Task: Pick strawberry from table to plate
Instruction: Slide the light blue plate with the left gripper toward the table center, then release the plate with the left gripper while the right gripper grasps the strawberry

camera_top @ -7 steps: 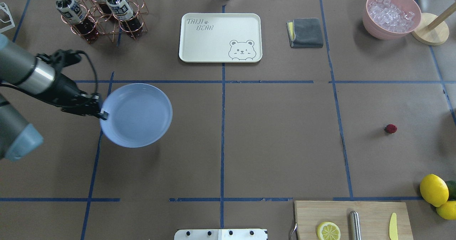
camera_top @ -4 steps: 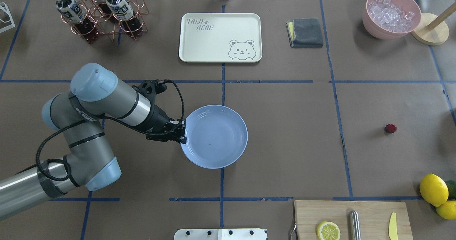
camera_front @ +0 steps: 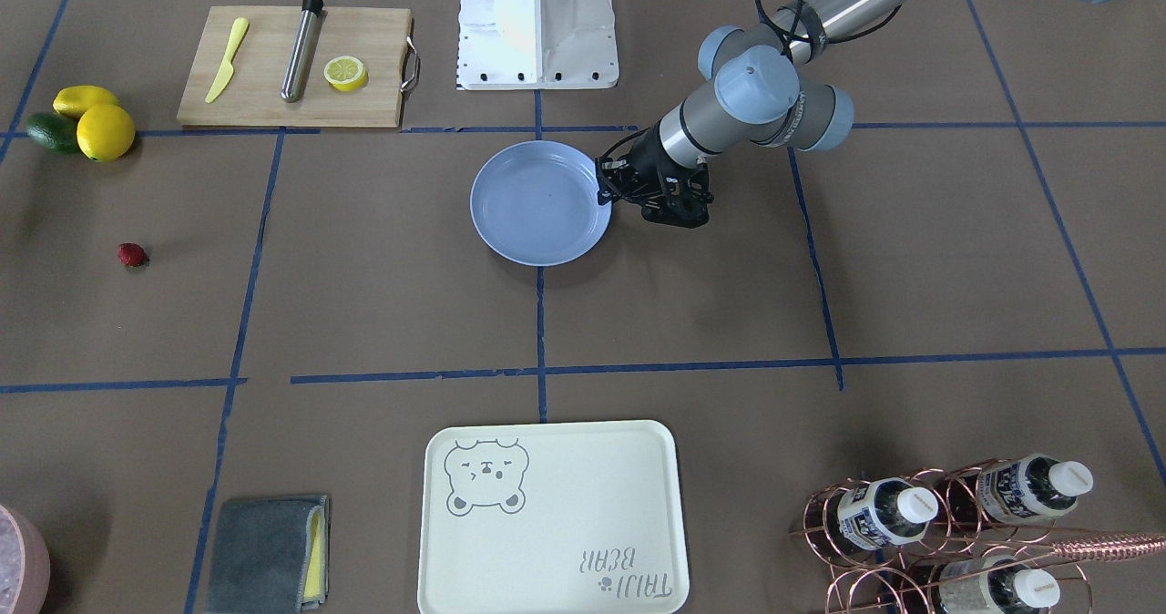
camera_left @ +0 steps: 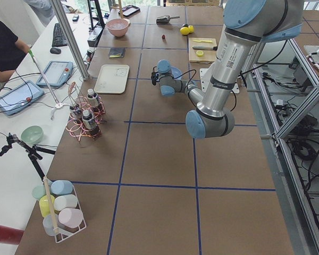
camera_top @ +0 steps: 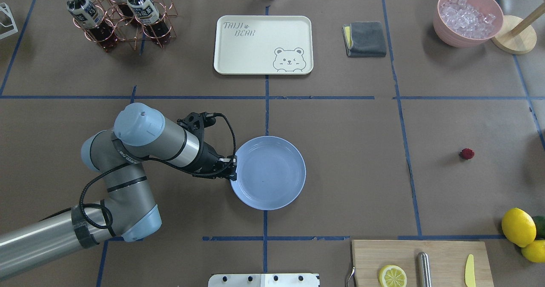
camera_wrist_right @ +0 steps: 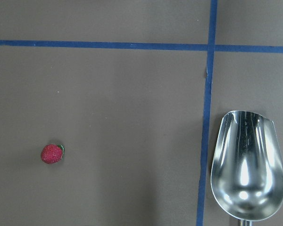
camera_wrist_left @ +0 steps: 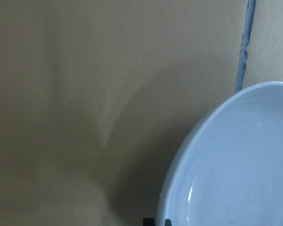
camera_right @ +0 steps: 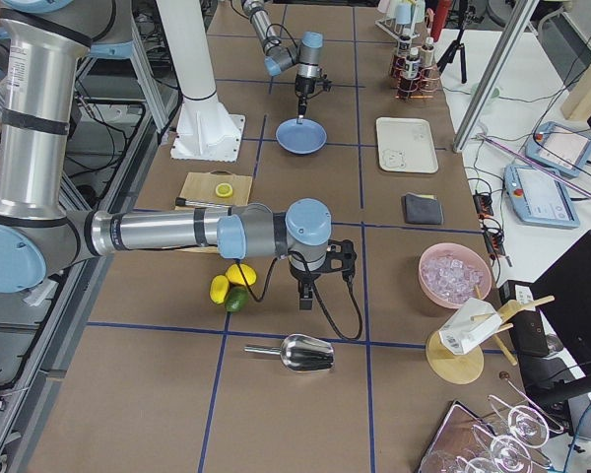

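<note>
Strawberry is seen lying on the tabletop on the robot's right side, well apart from the plate. Nearest the robot, a cutting board is found carrying a lemon half. Further out, near the tabletop's middle, the plate's rim is pinched by the left gripper. The right gripper is hung above the tabletop near the lemons; it is spread wide open. Farthest off, a cream tray is laid flat.
</note>
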Robot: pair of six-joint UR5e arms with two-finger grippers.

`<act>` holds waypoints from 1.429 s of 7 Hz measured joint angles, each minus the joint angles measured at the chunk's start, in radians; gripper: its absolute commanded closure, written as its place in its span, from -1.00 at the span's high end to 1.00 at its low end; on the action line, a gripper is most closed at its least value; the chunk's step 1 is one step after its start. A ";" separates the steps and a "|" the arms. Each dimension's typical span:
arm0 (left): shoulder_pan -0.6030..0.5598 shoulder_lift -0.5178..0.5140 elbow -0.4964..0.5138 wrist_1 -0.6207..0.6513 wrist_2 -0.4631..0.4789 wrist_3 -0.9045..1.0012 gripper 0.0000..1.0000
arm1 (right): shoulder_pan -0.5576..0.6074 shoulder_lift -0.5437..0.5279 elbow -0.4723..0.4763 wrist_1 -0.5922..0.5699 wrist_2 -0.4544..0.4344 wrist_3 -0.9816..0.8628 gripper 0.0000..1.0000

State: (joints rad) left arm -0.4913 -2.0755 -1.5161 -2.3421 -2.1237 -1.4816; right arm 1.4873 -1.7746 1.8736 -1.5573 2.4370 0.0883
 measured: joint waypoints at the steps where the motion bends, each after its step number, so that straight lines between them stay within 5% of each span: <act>1: 0.007 -0.009 0.012 -0.001 0.017 0.002 -1.00 | -0.002 0.000 0.000 0.004 0.000 0.000 1.00; 2: 0.008 -0.012 0.016 0.001 0.023 0.003 -1.00 | -0.006 0.000 0.001 0.005 0.000 0.001 1.00; 3: 0.008 -0.012 0.015 0.004 0.026 0.003 -0.12 | -0.009 0.000 0.001 0.006 0.000 0.001 1.00; 4: 0.008 -0.012 0.013 0.006 0.028 0.002 0.07 | -0.014 0.000 0.002 0.008 0.000 0.001 1.00; 7: -0.009 0.017 -0.048 0.009 0.028 -0.003 0.33 | -0.075 0.001 0.020 0.047 -0.002 0.100 1.00; 10: -0.032 0.101 -0.172 0.009 0.026 -0.009 0.37 | -0.286 -0.051 0.025 0.355 -0.072 0.459 0.98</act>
State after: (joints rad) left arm -0.5229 -1.9746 -1.6884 -2.3332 -2.0977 -1.4904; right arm 1.2014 -1.8256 1.8985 -1.2026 2.3649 0.5472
